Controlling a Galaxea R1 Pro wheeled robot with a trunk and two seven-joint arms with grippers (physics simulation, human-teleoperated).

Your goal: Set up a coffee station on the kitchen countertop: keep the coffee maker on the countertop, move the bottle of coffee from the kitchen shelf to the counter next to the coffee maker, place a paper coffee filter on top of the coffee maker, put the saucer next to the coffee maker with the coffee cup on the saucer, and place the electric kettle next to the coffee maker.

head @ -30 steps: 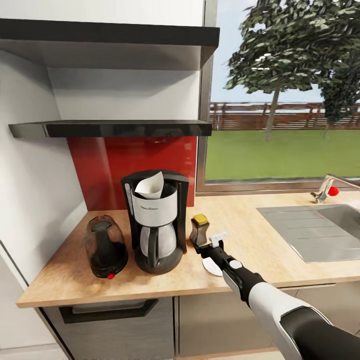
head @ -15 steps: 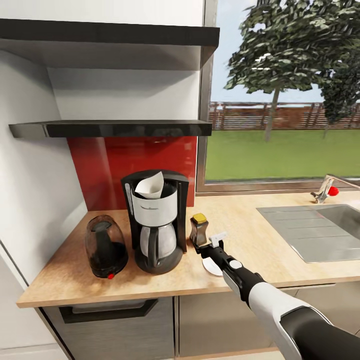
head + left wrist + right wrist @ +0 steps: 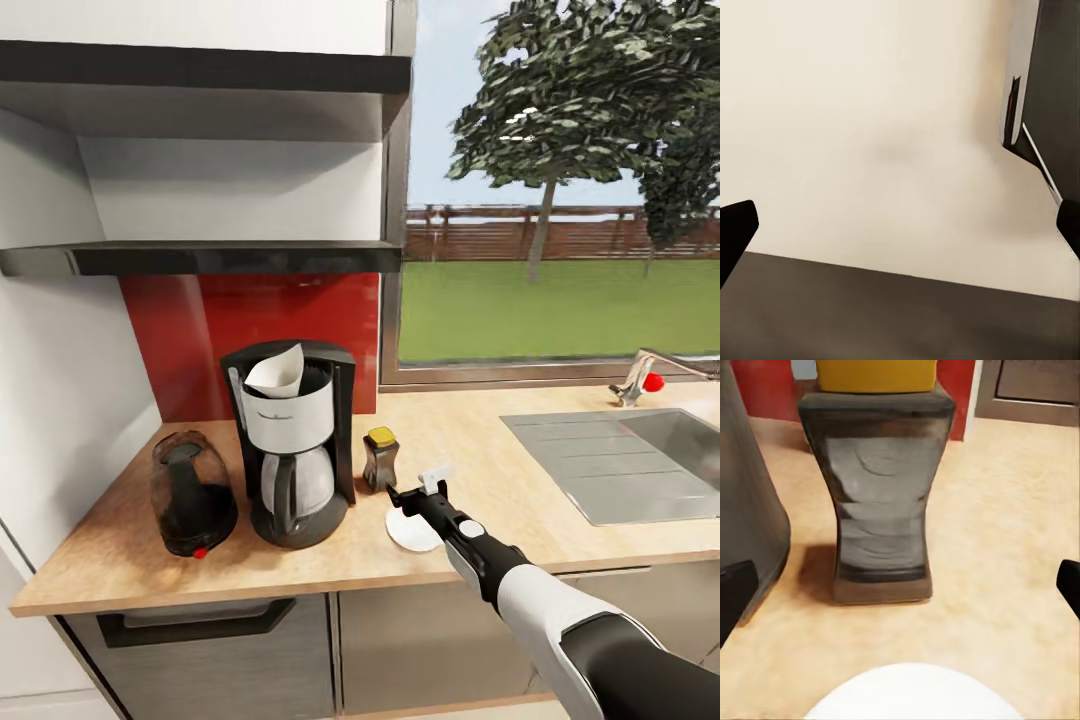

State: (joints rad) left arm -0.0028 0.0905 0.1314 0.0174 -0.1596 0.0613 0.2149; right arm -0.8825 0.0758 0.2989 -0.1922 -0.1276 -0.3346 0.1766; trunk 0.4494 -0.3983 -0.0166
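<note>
Filter [image 3: 275, 371] in coffee maker [image 3: 291, 440], dark bottle [image 3: 380, 459] beside, saucer [image 3: 412, 530] bare

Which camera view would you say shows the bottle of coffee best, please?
The right wrist view: the bottle of coffee stands close up, its yellow cap and waisted dark body clear. The head view shows it small beside the coffee maker. The left wrist view faces a plain wall.

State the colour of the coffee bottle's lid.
Yellow. The coffee bottle's lid shows best in the right wrist view, above the dark body.

Steel sink [image 3: 640, 465], red-knobbed faucet [image 3: 640, 378], red backsplash [image 3: 250, 330], window [image 3: 560, 200]; drawer handle [image 3: 195, 622], probably.
</note>
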